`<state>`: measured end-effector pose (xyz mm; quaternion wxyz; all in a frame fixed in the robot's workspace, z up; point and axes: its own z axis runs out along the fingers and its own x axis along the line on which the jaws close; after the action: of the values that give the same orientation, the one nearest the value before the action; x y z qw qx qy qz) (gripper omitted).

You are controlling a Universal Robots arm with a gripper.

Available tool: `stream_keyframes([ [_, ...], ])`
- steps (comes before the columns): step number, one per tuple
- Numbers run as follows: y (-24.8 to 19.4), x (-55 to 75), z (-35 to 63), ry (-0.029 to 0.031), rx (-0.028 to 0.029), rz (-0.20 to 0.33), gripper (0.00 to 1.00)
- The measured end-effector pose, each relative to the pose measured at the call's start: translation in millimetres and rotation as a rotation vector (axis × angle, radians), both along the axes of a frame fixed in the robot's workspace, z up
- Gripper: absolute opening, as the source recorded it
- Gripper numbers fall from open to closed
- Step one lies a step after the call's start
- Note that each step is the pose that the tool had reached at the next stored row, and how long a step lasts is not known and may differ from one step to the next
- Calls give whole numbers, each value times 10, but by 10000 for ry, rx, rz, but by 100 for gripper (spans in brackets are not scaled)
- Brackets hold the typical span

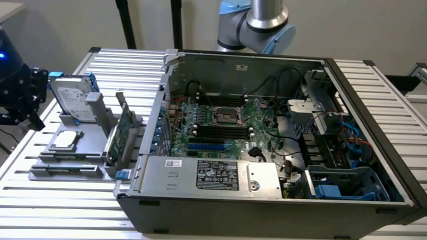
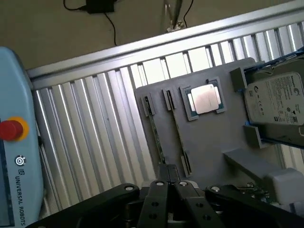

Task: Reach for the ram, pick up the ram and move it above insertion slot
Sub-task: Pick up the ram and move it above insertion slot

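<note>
Lying edge-on, the ram (image 2: 156, 135) ends just beside the gripper (image 2: 171, 185).

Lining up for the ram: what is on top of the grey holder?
Two ram sticks stand on edge in slots, a processor lies flat beside them, and a hard drive stands at one end. The hand covers the near edge of the grey holder, so anything there is hidden.

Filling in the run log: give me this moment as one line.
phase: reaching | gripper: fingers shut, empty, short of the ram | ram: in gray holder, untouched | computer case: open
</note>
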<state>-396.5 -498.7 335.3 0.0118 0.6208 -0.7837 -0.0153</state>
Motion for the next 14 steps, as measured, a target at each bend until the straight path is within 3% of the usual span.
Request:
stream_keyframes([
  [7, 0, 0, -36, -6, 0, 1259, 11],
  [14, 0, 0, -67, -96, -7, 2541, 11],
])
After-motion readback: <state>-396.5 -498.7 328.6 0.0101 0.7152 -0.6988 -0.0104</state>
